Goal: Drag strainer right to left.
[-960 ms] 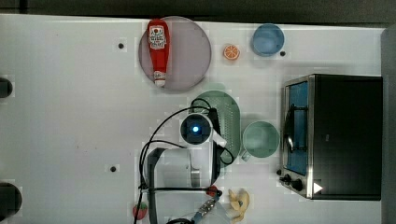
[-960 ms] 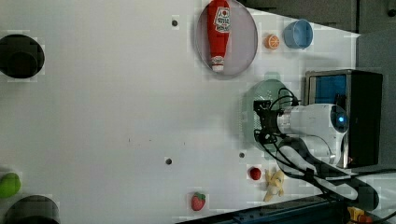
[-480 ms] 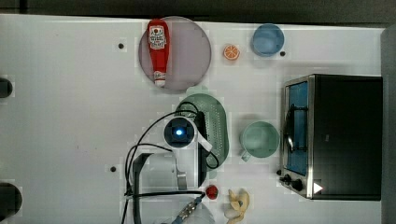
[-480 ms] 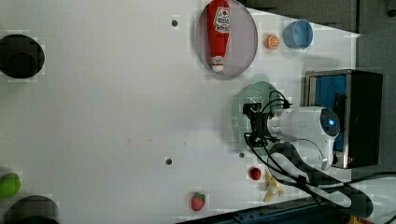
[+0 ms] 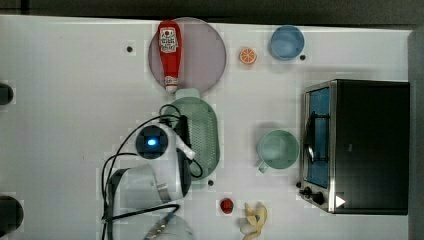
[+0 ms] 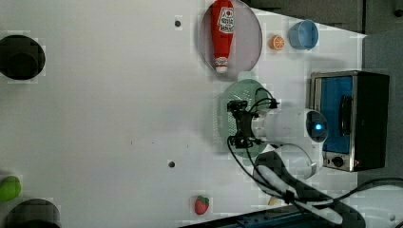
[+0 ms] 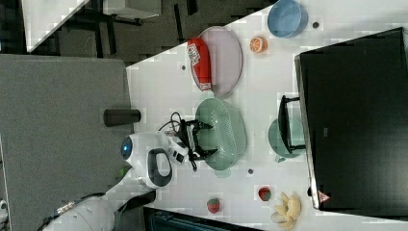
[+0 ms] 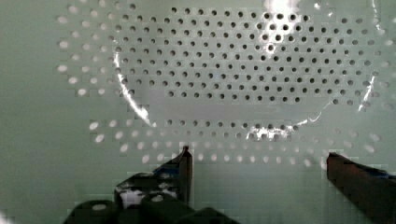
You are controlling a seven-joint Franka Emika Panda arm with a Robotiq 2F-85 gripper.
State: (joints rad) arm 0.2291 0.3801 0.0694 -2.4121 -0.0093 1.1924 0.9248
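Strainer point(image 5: 202, 132) sits mid-table, just below the grey plate point(image 5: 202, 52) and left of the green mug point(image 5: 277, 149) in the top view; your gripper point(image 8: 259, 161) reaches inside it, fingers spread wide.

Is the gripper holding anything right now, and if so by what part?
Nothing is clamped. The gripper is open, its fingers spread inside the strainer, down in its perforated bowl. A finger presses against the wall, pushing the strainer along.
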